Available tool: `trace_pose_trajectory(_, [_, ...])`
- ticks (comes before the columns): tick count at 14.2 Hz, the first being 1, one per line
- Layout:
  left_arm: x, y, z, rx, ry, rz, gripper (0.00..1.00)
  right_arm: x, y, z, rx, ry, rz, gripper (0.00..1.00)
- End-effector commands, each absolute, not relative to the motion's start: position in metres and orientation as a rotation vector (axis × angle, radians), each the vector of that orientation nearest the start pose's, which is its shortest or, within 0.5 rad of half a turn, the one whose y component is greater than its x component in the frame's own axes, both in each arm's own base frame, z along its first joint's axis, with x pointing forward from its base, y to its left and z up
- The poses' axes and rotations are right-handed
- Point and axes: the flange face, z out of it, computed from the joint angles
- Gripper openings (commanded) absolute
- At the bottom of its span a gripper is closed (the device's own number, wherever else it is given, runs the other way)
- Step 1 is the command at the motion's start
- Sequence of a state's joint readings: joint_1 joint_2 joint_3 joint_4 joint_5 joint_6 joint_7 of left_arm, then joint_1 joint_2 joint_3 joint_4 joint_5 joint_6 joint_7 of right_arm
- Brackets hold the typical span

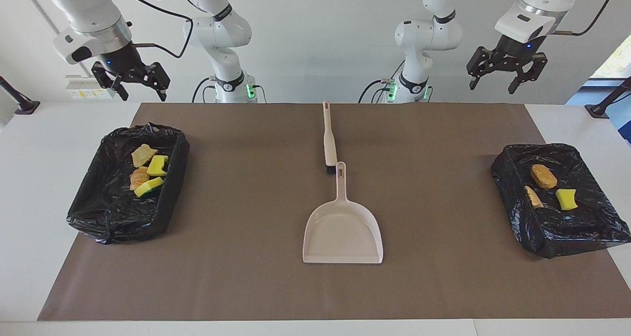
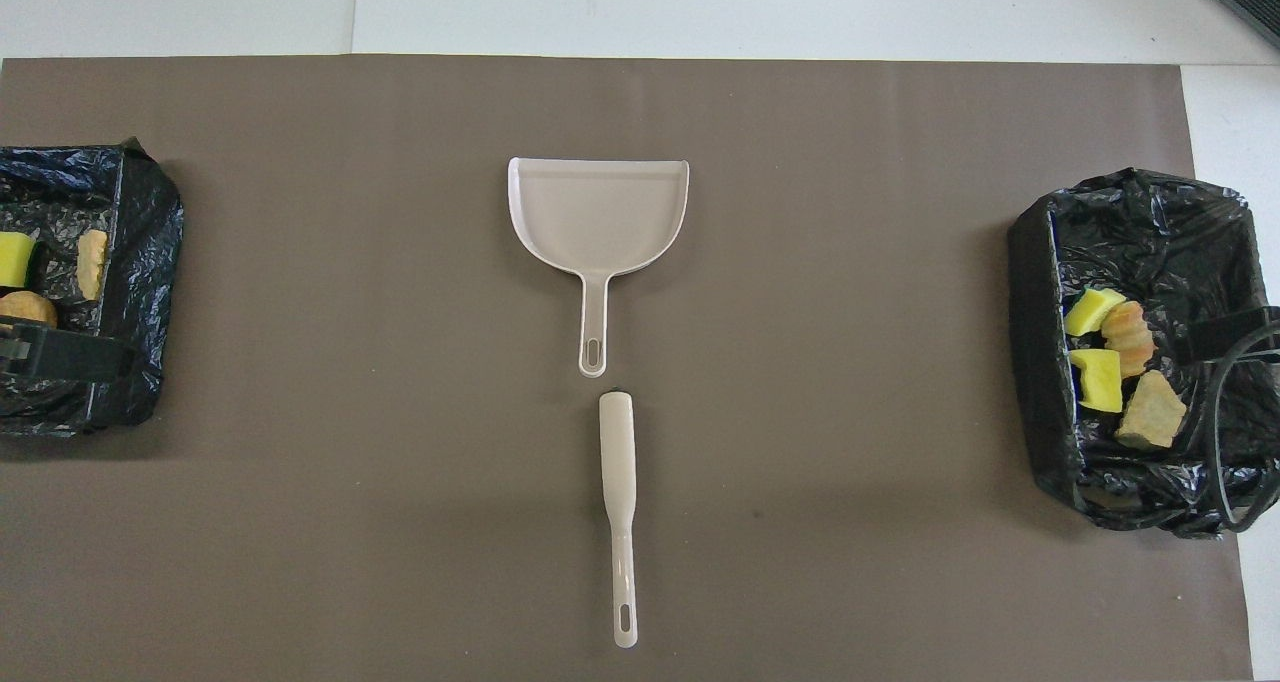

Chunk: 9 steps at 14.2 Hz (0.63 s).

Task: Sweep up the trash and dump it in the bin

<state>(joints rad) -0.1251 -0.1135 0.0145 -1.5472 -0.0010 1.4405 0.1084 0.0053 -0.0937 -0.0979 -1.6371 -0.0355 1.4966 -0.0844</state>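
Observation:
All the trash I see lies in two black-lined bins. The bin (image 1: pixel 170 178) at the right arm's end holds several scraps (image 1: pixel 157 165) of yellow sponge and tan crust. The bin (image 1: pixel 581 227) at the left arm's end holds three scraps (image 1: pixel 543 176). High over that bin (image 2: pixel 150 262) hangs my left gripper (image 1: pixel 495 85), open and empty. My right gripper (image 1: pixel 143 94) is also open and empty, raised over the other bin (image 2: pixel 1035 292). The pale pink dustpan (image 1: pixel 343 232) lies empty mid-table, handle toward the robots.
A pale brush (image 1: pixel 329 141) lies in line with the dustpan (image 2: pixel 598 207), its dark bristle end almost touching the pan's handle. In the overhead view the brush (image 2: pixel 620 482) is nearer to the robots. A brown mat (image 1: pixel 246 277) covers the white table.

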Motion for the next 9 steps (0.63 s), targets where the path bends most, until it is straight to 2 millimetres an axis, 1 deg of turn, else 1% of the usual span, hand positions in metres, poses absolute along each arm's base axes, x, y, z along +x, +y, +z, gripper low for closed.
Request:
trace_pose_trajectory(1, [0.535,-0.055,0.691,-3.106,0.351,0.086,1.0,0.516,-0.049,0.641,-3.124,-0.023,0.051,1.0])
trace_pose_trajectory(3, [0.529,-0.056,0.697,-3.107,0.359,0.075,1.0,0.517,-0.048,0.642,-3.115,-0.023,0.042,1.0])
trace_pose_trajectory(4, [0.522,-0.052,0.699,-3.107,0.346,0.079,1.0,0.518,-0.047,0.64,-3.126,-0.027,0.049,1.0])
trace_pose_trajectory(5, [0.518,-0.05,0.697,-3.11,0.335,0.084,1.0,0.52,-0.042,0.64,-3.128,-0.042,0.047,1.0])
trace_pose_trajectory(7, [0.513,-0.049,0.693,-3.11,0.335,0.094,1.0,0.52,-0.048,0.643,-3.119,-0.028,0.034,1.0])
trace_pose_trajectory(9, [0.512,-0.048,0.691,-3.11,0.333,0.099,1.0,0.52,-0.048,0.643,-3.117,-0.026,0.031,1.0])
